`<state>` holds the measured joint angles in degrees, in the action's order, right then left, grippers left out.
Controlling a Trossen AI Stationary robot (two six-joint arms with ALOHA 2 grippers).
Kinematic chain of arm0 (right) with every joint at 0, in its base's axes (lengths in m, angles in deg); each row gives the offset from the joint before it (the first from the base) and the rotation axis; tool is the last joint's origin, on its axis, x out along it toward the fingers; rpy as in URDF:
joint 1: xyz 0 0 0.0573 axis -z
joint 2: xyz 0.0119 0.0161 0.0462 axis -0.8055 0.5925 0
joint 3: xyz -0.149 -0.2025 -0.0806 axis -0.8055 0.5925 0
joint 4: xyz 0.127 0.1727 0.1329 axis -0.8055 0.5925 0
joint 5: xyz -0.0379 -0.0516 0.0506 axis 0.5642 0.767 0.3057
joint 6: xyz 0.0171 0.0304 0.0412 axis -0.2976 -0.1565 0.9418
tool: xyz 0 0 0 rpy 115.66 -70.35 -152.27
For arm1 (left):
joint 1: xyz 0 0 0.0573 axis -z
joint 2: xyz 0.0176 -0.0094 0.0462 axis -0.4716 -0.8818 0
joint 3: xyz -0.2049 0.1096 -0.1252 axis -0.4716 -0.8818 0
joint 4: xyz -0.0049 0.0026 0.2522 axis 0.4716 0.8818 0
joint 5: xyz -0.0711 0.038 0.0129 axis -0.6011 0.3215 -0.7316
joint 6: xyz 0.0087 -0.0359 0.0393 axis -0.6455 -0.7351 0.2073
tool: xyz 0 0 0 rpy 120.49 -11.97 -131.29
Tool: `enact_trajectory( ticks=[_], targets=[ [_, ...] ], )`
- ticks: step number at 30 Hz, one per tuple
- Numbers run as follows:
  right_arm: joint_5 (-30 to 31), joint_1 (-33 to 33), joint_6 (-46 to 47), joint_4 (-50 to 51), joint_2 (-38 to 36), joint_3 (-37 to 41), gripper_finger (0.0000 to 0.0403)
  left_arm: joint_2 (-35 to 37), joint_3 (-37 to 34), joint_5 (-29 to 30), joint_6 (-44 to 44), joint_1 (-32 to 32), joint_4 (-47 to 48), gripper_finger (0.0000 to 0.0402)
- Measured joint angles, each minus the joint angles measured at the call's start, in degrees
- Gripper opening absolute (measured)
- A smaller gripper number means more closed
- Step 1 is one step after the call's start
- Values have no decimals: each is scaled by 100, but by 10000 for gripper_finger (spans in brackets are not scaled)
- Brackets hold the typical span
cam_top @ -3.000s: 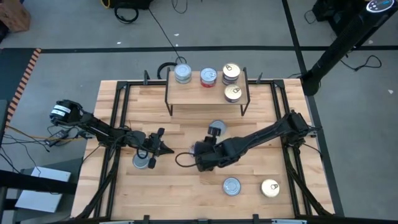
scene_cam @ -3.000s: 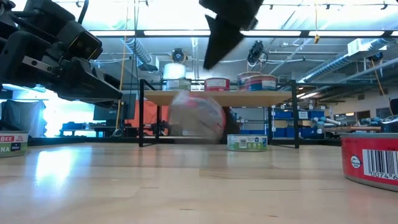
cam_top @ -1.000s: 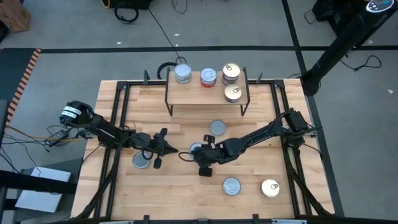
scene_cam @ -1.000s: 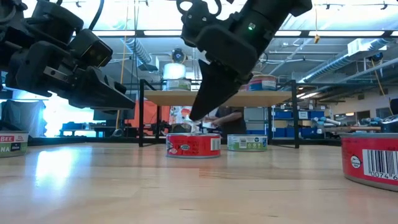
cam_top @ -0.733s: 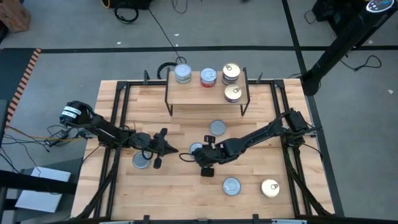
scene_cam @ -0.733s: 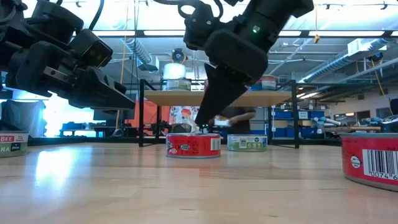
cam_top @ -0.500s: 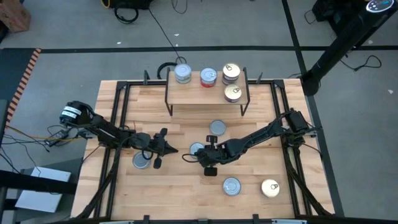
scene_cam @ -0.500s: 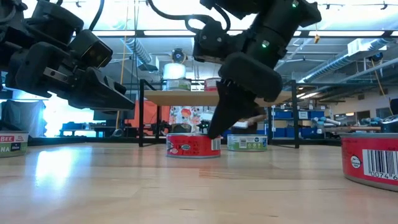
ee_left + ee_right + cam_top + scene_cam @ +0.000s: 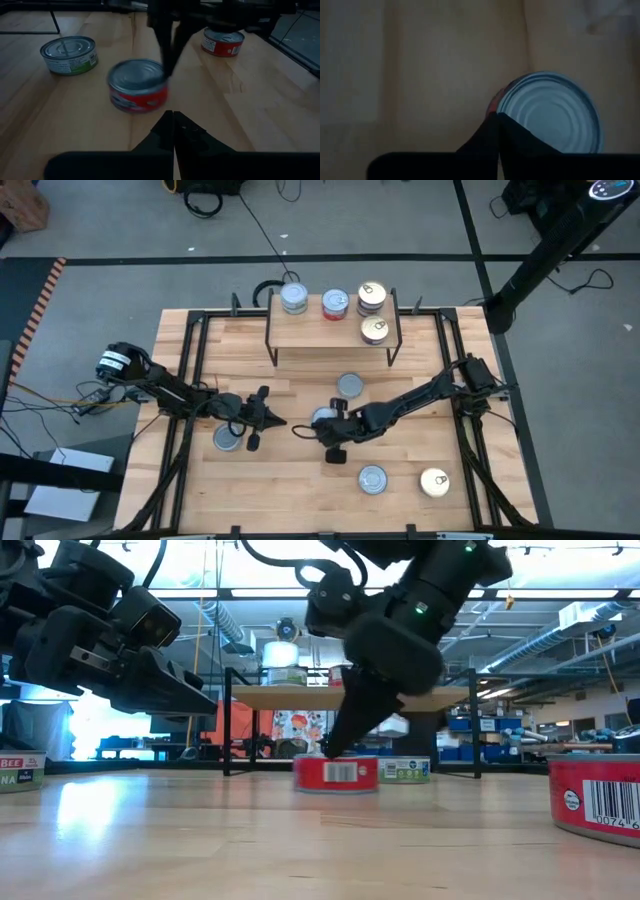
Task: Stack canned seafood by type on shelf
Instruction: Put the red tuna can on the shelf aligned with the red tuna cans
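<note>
Tabletop (image 9: 300, 500): red tin (image 9: 336, 772) beside right jaws

Slatted wooden tabletop (image 9: 300, 490), floor cables (image 9: 262, 235)

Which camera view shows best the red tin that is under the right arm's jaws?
The left wrist view: the red tin shows its silver top and red side, with the shut right gripper at its rim. The right wrist view gives only its top, the low view only its side, and the high view mostly hides it.
</note>
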<state>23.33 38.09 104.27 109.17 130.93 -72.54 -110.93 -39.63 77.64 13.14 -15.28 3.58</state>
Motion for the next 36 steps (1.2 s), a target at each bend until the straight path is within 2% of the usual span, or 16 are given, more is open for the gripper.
enact_trajectory(
  ticks=[5,7,11,14,18,23,28,36],
  targets=[
    [-998,38,363,-710,15,15,6,-12,0,2,2,0,-115,6],
    [-1127,-55,406,-935,15,9,5,-65,15,4,2,0,-205,6],
    [-851,-306,395,-1076,15,9,17,-388,181,6,2,0,-204,6],
    [-880,-479,446,-1057,12,7,24,-793,435,57,4,0,-206,6],
    [-866,-701,641,-967,15,27,15,-1396,802,92,4,0,-355,6],
    [-509,-851,735,-933,15,164,5,-2003,1054,87,4,0,-783,6],
    [-500,-810,875,-1272,15,474,11,-2262,1184,275,4,-2,-853,6],
    [-321,-572,1054,-1766,17,883,9,-2279,1198,378,4,-11,-857,6]
  ],
)
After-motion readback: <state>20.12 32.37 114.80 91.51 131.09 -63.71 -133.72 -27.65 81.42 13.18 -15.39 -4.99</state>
